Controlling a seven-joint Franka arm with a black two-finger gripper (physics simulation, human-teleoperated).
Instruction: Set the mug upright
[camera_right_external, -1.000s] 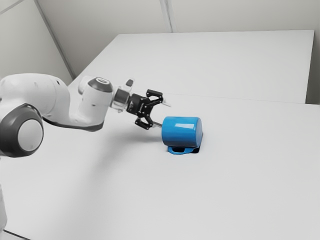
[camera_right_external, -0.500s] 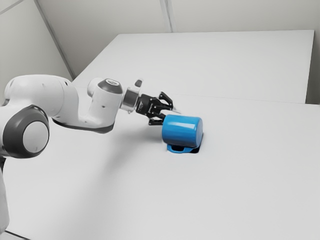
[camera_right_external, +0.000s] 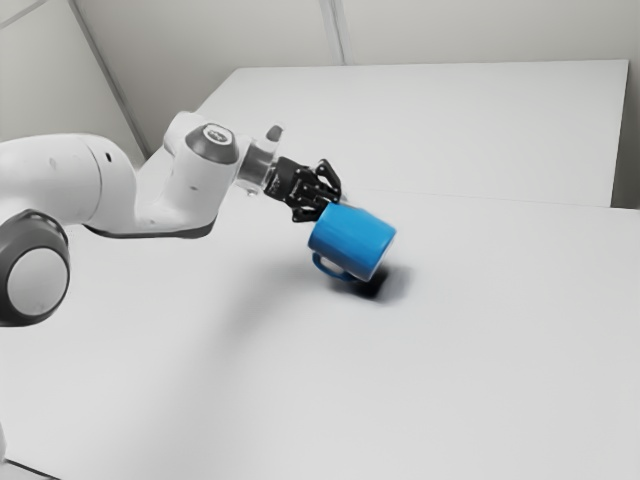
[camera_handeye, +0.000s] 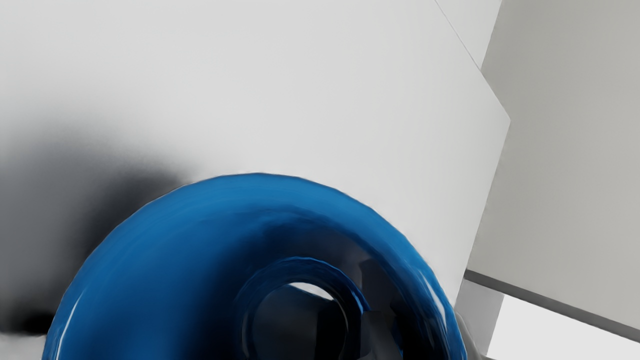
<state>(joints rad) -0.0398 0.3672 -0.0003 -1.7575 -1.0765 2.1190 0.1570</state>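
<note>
The gripper (camera_right_external: 334, 203) grips the tilted blue mug (camera_right_external: 352, 241) by its wall, one finger (camera_handeye: 377, 337) inside it (handle (camera_right_external: 321, 268) slung underneath), the table (camera_right_external: 500, 340) below it.

One mug, one arm, two tabletop sections

There was one blue mug (camera_right_external: 352, 240), and it had one handle (camera_right_external: 332, 268). Robot arms numbered one (camera_right_external: 110, 190); it showed two round joint caps, one large (camera_right_external: 38, 282) and one small (camera_right_external: 217, 135). Its black grippers came to one (camera_right_external: 337, 204), with two fingers. Pale tabletop sections made two, a near one (camera_right_external: 480, 340) and a far one (camera_right_external: 430, 120), with one seam between them. Behind stood two walls, one at the exterior view's left (camera_right_external: 30, 90), one at the back (camera_right_external: 200, 40)
</note>
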